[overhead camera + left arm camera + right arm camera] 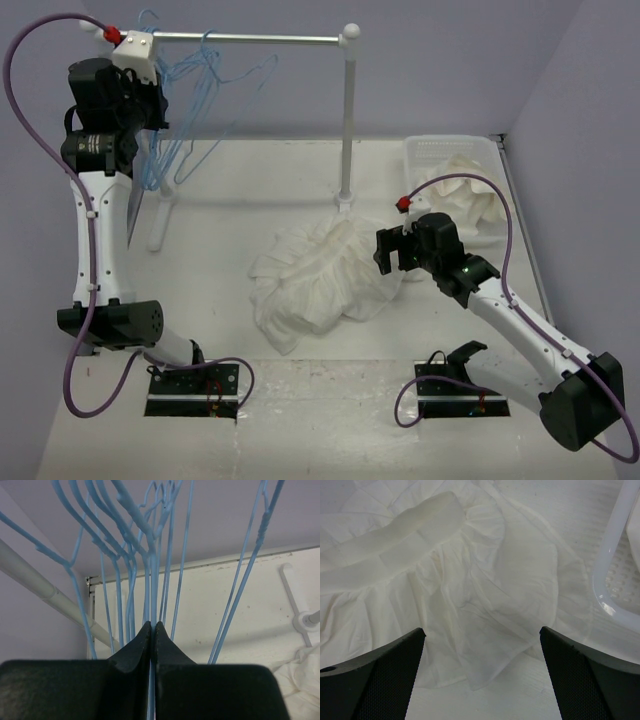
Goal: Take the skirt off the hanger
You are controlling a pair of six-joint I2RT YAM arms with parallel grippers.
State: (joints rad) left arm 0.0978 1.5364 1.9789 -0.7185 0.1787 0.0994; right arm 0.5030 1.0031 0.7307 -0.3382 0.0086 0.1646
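The skirt (320,275) lies in a crumpled white heap on the table, apart from the rack. Its gathered fabric (470,580) fills the right wrist view. My right gripper (392,250) hovers at the heap's right edge, open (482,630) with nothing between its fingers. At the rack's left end, my left gripper (150,115) is raised among several light-blue wire hangers (200,90). It is shut (152,625) on the thin wire of one hanger (151,580), which runs straight up from between the fingertips. A corner of the skirt (300,672) shows at lower right.
A metal rail (250,40) spans the back on a white post (348,120). A clear plastic basket (450,150) at the back right holds a creamy cloth (470,200); its rim (615,545) is close to my right gripper. Purple walls enclose the table.
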